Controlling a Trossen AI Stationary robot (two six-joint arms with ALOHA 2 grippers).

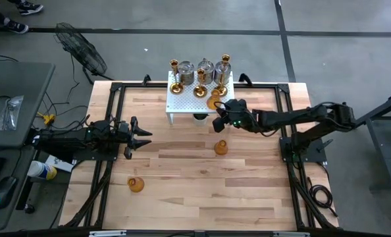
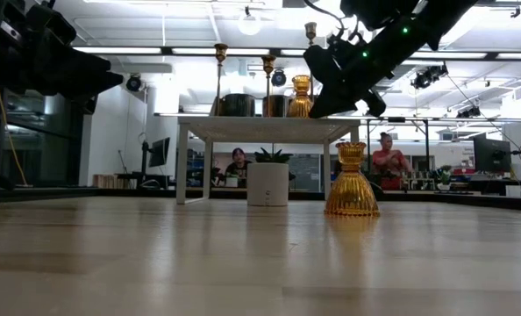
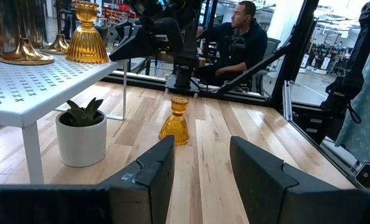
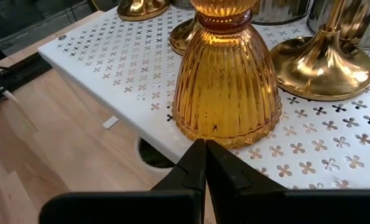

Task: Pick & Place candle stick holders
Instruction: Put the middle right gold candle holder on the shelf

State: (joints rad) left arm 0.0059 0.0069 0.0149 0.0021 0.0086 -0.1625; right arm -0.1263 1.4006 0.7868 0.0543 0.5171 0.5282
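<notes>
- Right gripper (image 1: 218, 124) (fingers pressed together, empty) reaches level toward the rack's (image 1: 182, 104) 5 o'clock corner, just short of an amber holder (image 4: 225, 87).
- Left gripper (image 1: 143, 135) waits at the table's 9 o'clock, fingers apart, empty.

Bright, even overhead light from ceiling fixtures (image 2: 248, 25) washes the room. The low view blurs the near bench (image 2: 243, 263); glare glints off the amber holder (image 4: 225, 87), shadows soft.

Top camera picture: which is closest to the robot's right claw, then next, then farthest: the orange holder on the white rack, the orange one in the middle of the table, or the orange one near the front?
From the right gripper:
1. Amber holder on the rack, at the rack's edge by the gripper.
2. Amber holder mid-table, just below it in the high view.
3. Amber holder near the front, far over on the left arm's side.
</notes>
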